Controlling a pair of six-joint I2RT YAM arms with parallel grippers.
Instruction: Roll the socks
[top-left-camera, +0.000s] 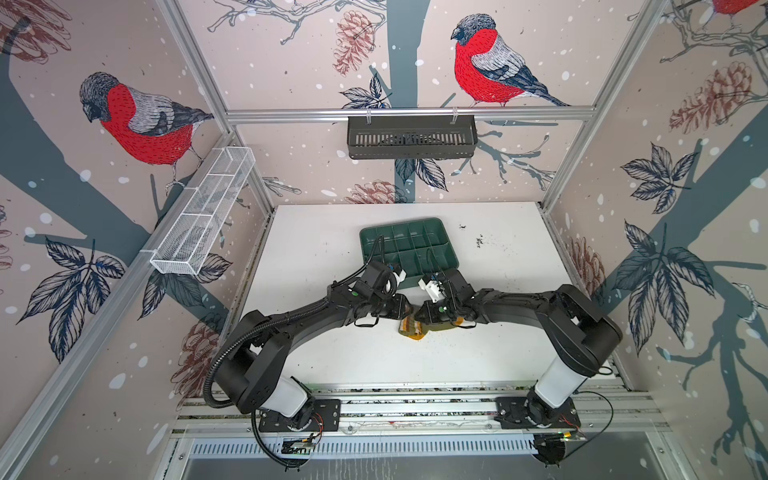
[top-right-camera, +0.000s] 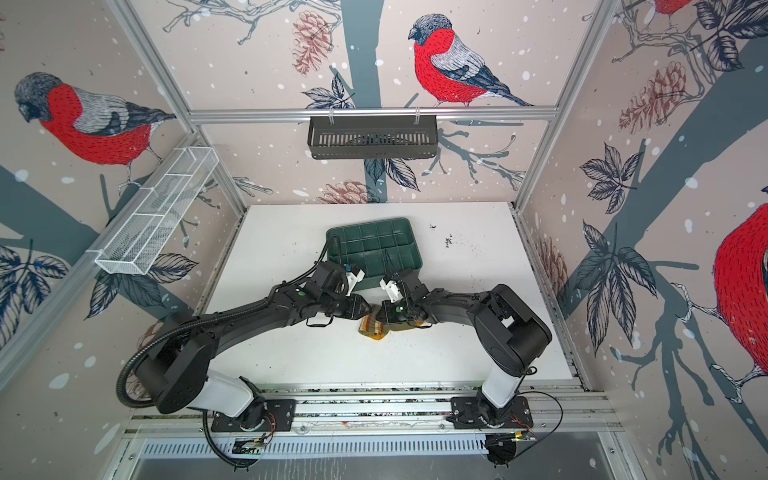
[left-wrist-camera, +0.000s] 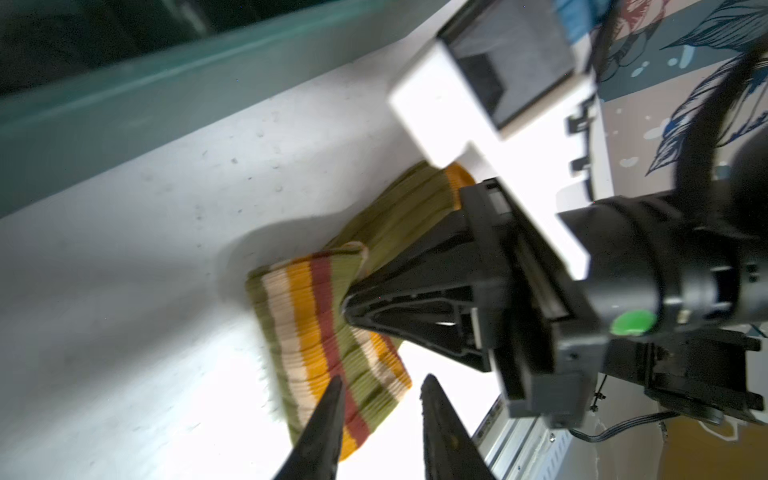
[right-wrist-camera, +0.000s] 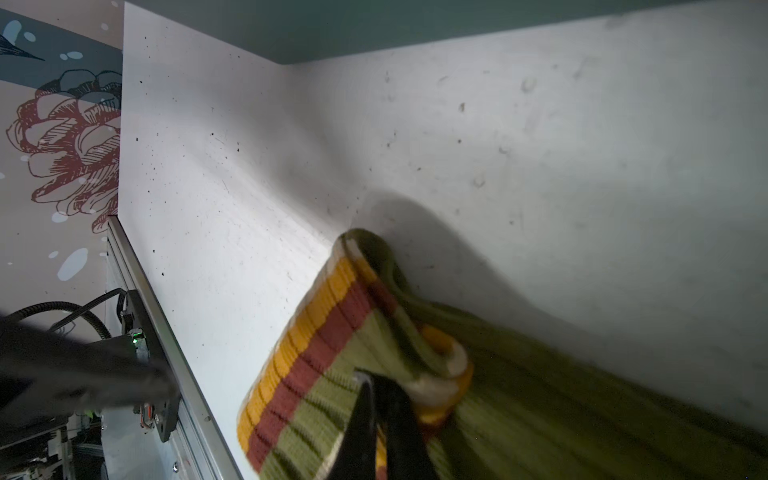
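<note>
The white counter (top-left-camera: 311, 249) is hemmed by papered walls and aluminium posts on three sides, and its near edge meets the rails (top-left-camera: 415, 405) where both arm bases are bolted. Wide bare stretches lie left and right of the green tray (top-left-camera: 432, 226), and another strip lies between the socks (top-left-camera: 411, 329) and those rails. A scatter of dark specks (top-left-camera: 480, 241) marks the back right. The socks sit near the counter's middle, just in front of the tray and apart from it. Their long axis runs side to side: the striped cuffs point toward the left arm, and the olive body runs off under the right arm. One mustard tip pokes out toward the front. The right gripper (right-wrist-camera: 370, 380) is pinched closed on a fold of the olive knit just behind the cuff stripes. The left gripper (left-wrist-camera: 382, 384) has its jaws parted, with one finger over the cuff stripes and a corner of cuff in the gap, unclamped. The tray's divided compartments show bare green floors in both top views. A black slatted basket (top-left-camera: 411, 137) hangs on the back rail and a white mesh basket (top-left-camera: 203, 212) on the left wall, and I cannot tell what either holds.
</note>
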